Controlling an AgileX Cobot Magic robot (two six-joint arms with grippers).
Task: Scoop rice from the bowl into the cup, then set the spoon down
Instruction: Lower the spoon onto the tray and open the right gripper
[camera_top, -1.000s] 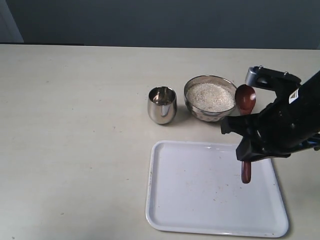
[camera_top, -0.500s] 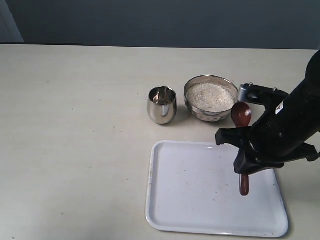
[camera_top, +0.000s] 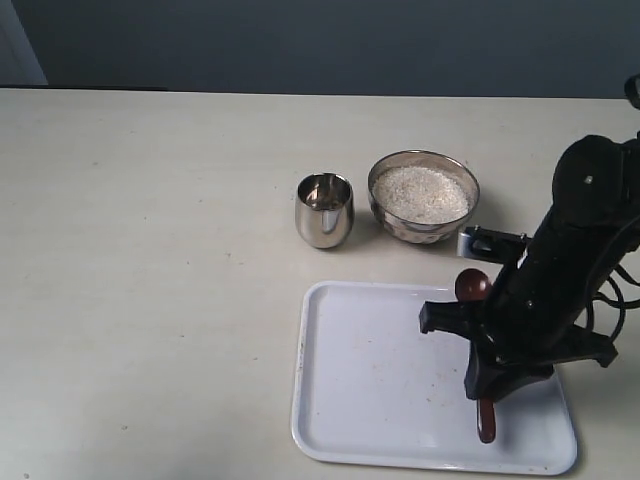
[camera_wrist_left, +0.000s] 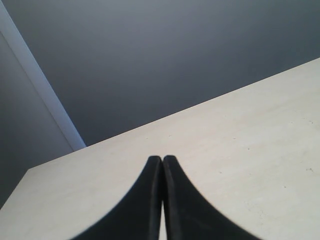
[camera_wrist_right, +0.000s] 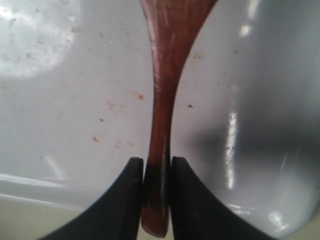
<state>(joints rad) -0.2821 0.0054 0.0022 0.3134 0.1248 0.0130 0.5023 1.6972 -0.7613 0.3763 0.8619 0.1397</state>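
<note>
The bowl (camera_top: 423, 195) holds white rice (camera_top: 420, 192) at the back of the table. Left of it stands the steel cup (camera_top: 324, 209); I cannot tell what is inside. My right gripper (camera_top: 487, 385) is shut on the handle of the reddish-brown spoon (camera_top: 486, 420), low over the right part of the white tray (camera_top: 370, 380). Its oval head (camera_top: 471, 285) points toward the bowl. The right wrist view shows the spoon (camera_wrist_right: 162, 95) pinched in my right gripper (camera_wrist_right: 156, 165) above the tray (camera_wrist_right: 70, 100). My left gripper (camera_wrist_left: 162, 159) is shut, with nothing in it, over bare table.
The tray (camera_top: 330, 420) lies at the front right, with a few specks on its floor. The right arm (camera_top: 570, 260) rises over the tray's right edge. Beige tabletop (camera_top: 150, 250) stretches to the left.
My right gripper has carried the spoon from beside the bowl toward the front and down over the tray. Bowl and cup have not moved.
</note>
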